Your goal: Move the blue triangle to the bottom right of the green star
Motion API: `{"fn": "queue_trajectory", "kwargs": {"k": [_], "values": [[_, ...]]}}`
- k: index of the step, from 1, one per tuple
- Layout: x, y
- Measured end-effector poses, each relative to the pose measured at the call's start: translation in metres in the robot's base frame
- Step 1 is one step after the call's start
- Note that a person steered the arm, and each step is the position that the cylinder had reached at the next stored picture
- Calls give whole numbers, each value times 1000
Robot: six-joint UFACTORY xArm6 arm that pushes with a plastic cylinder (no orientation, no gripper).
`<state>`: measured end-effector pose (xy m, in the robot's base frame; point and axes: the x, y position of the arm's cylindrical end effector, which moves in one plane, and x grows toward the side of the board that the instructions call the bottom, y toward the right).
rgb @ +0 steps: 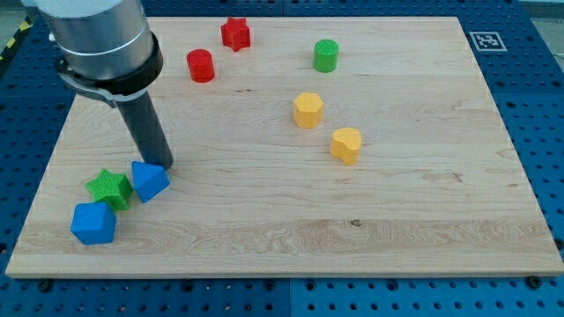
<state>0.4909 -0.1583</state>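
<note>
The blue triangle (150, 181) lies at the view's lower left on the wooden board, touching the right side of the green star (109, 187). My tip (162, 165) stands just above and to the right of the blue triangle, touching or almost touching its upper edge. A blue cube (93, 223) lies just below and left of the green star.
A red cylinder (201, 66) and a red star (235, 33) lie at the view's top. A green cylinder (326, 55) lies at top centre-right. Two yellow blocks (307, 110) (346, 145) lie mid-board. The board's left edge (44, 176) is near.
</note>
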Motion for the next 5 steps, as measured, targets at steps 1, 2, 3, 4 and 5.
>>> {"fn": "queue_trajectory", "kwargs": {"k": [1, 2, 3, 4, 5], "values": [[9, 0], [25, -3], [40, -10], [45, -13], [37, -8]]}}
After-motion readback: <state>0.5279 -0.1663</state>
